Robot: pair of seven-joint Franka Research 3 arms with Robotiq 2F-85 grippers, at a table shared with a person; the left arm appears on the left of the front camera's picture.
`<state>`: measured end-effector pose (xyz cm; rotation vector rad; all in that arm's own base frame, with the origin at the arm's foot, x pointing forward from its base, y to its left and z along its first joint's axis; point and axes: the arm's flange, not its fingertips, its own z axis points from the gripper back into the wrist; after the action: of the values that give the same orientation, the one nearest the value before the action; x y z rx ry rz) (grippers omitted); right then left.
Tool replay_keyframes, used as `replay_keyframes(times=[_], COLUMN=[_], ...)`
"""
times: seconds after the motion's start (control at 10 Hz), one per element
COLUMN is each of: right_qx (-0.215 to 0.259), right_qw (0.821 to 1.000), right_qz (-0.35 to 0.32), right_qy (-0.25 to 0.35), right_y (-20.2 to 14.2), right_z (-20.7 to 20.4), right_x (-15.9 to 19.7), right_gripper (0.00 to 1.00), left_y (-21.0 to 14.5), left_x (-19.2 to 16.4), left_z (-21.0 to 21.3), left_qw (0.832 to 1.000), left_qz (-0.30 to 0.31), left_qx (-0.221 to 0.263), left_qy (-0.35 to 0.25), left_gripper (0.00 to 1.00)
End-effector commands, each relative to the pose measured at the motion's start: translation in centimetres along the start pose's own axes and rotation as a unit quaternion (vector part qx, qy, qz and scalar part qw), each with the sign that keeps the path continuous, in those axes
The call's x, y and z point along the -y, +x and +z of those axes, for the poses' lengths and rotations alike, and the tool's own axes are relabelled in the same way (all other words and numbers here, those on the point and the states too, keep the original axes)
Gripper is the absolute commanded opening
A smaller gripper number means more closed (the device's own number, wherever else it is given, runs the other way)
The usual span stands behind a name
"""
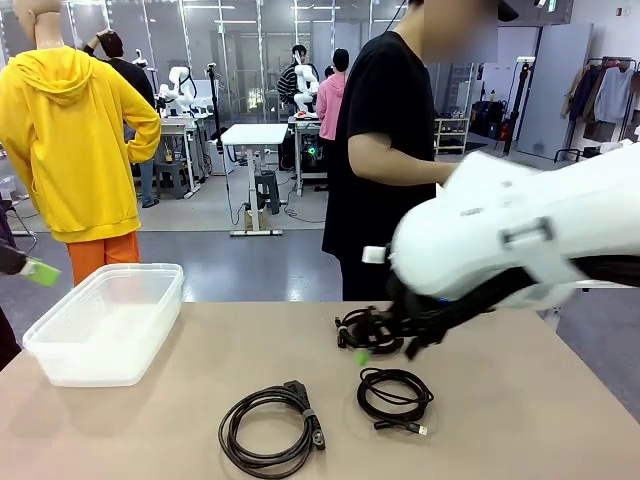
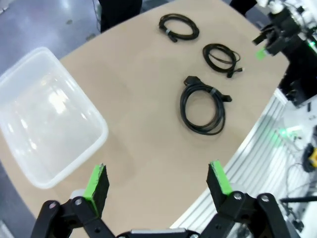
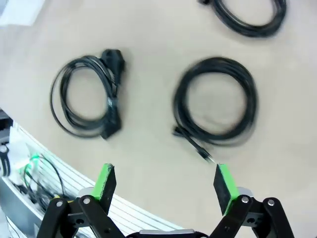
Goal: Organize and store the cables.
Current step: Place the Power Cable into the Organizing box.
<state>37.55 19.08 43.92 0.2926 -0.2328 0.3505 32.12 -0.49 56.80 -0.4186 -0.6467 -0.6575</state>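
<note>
From the front, we see three cables coiled on the table (image 1: pixel 520 400): a far coil (image 1: pixel 352 325), a middle coil (image 1: pixel 395 395) with a silver-tipped plug, and a thick coil (image 1: pixel 268 432) nearest us. The blurred right gripper (image 1: pixel 388 350) overlaps the far coil. A clear tub (image 1: pixel 60 355) stands at the left.

On the left wrist, the left gripper (image 2: pixel 157 178) gapes wide and holds nothing, above bare table beside the tub.

On the right wrist, the right claw's green pads (image 3: pixel 105 181) are spread wide and hold nothing, with the middle coil just beyond them.
</note>
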Motion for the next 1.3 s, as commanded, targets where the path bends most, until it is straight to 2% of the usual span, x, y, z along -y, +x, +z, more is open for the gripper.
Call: replay_keyframes(times=[0.0,0.1,0.2,0.3,0.5,0.6,0.8,1.0,1.1,1.2], right_qx=[0.01,0.015,0.029,0.055,0.103,0.112,0.166,0.213,0.22,0.228], right_qw=[0.999,0.998,0.996,0.991,0.984,0.976,0.961,0.941,0.937,0.931], right_qz=[0.05,0.067,0.089,0.118,0.146,0.184,0.217,0.255,0.267,0.285], right_qy=[-0.004,0.001,-0.008,-0.016,0.01,0.026,0.05,0.057,0.054,0.02], right_y=[-3.5,-5.1,-6.7,-8.5,-11.2,-12.8,-16.0,-19.3,-20.5,-21.4], right_z=[3.1,4.9,6.4,8.1,11.3,12.6,14.6,15.8,15.8,15.4], right_x=[4.5,7.1,10.0,13.4,19.4,22.2,28.4,32.0,32.2,31.9], right_gripper=[1.0,1.0,1.0,1.0,1.0,1.0,1.0,1.0,1.0,1.0], left_y=[0.4,8.1,8.8,10.9,12.5,13.2,14.3,14.6,14.3,13.9], left_x=[-0.1,5.6,6.2,8.1,11.3,12.7,15.4,18.2,18.6,18.4], left_z=[1.3,-4.1,-6.1,-8.3,-11.9,-13.7,-17.4,-20.7,-22.5,-24.2], left_qw=[0.998,0.988,0.988,0.983,0.974,0.97,0.952,0.931,0.927,0.925], left_qz=[0.058,0.131,0.14,0.165,0.184,0.195,0.237,0.276,0.28,0.283], left_qx=[-0.024,-0.084,-0.064,-0.08,-0.131,-0.144,-0.177,-0.213,-0.23,-0.241], left_qy=[-0.013,0.0,0.005,0.01,0.013,0.031,0.08,0.105,0.091,0.078], left_gripper=[1.0,1.0,1.0,1.0,1.0,1.0,1.0,1.0,1.0,1.0])
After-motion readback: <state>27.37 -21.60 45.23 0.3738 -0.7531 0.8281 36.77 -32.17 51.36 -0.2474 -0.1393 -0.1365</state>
